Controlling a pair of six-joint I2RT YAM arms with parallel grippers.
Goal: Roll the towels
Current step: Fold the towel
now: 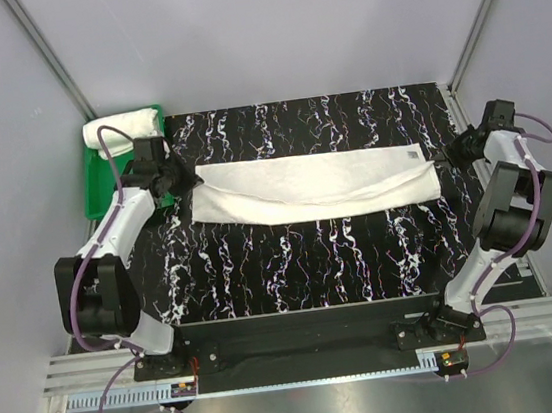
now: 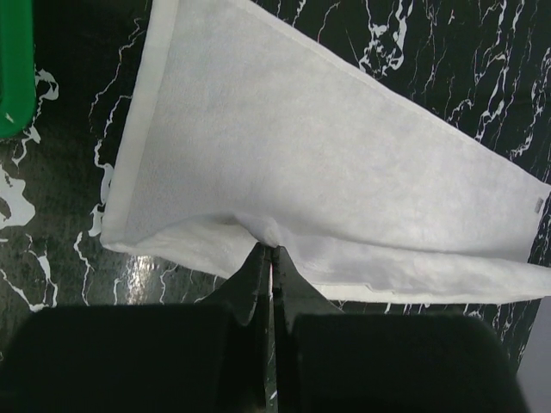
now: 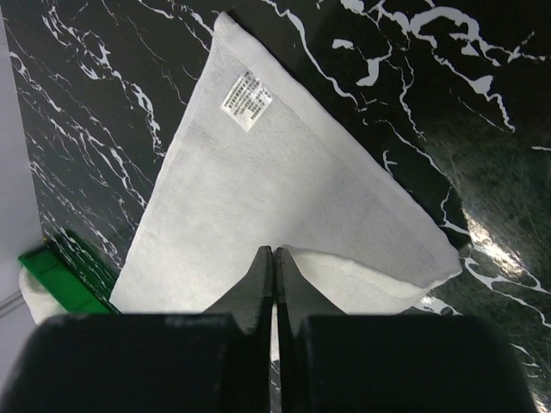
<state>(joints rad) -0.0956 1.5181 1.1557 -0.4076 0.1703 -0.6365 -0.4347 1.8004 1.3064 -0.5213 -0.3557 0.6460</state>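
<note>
One white towel [image 1: 314, 184] lies folded lengthwise across the black marbled table [image 1: 293, 265], reaching from arm to arm. My left gripper [image 1: 190, 182] is at its left end. In the left wrist view this gripper [image 2: 271, 249] is shut on a puckered fold of the towel [image 2: 327, 146]. My right gripper [image 1: 443, 158] is at the right end, near the sewn label [image 3: 245, 100]. In the right wrist view it [image 3: 275, 250] is shut where the upper layer of the towel [image 3: 267, 189] curls up. A second towel [image 1: 123, 127] sits rolled on the green tray [image 1: 102, 182].
The green tray stands at the back left corner, just behind my left arm, and shows in the left wrist view [image 2: 13, 69] and the right wrist view [image 3: 60, 275]. Grey walls and slanted metal posts [image 1: 46, 53] close in the table.
</note>
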